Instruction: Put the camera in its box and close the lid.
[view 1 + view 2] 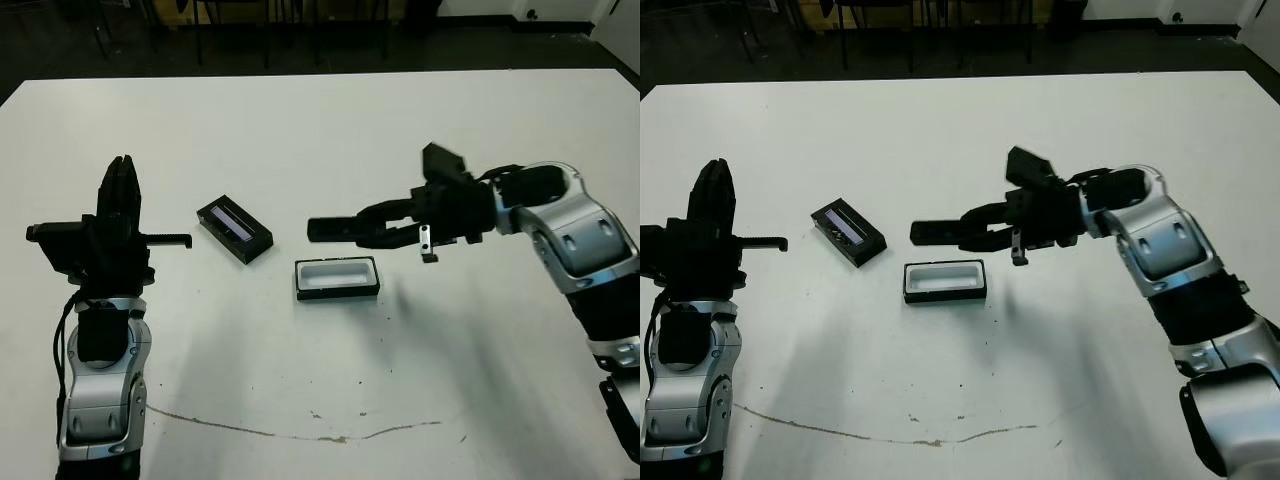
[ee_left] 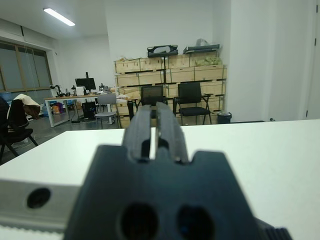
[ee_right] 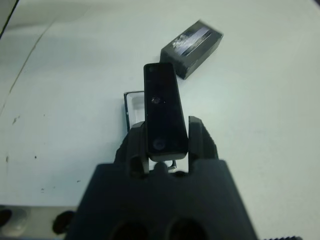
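Right gripper (image 1: 385, 228) pinches the camera (image 1: 335, 229) by one end; the rest of the camera sticks out level beyond the fingertips, pointing toward the robot's left. In the right wrist view the two black fingers (image 3: 136, 145) sit against the camera's long sides, with the dark bar running straight out between them. The camera is held in the air above the worktop (image 1: 330, 130), over the far edge of the box (image 1: 337, 278), not touching it. The box lies open side up on the worktop, white lining showing, nothing in it. The lid (image 1: 235, 229) lies flat on the worktop to the robot's left of the box and a little farther away, set at an angle, pale strip facing up; near the box but apart from it. Left gripper (image 1: 122, 185) is raised off the worktop at the robot's left, well apart from lid and box, fingers pointing away from the robot and pressed nearly together, with only a thin slit between them in the left wrist view; it holds nothing. A faint dark line crosses the near part of the worktop.
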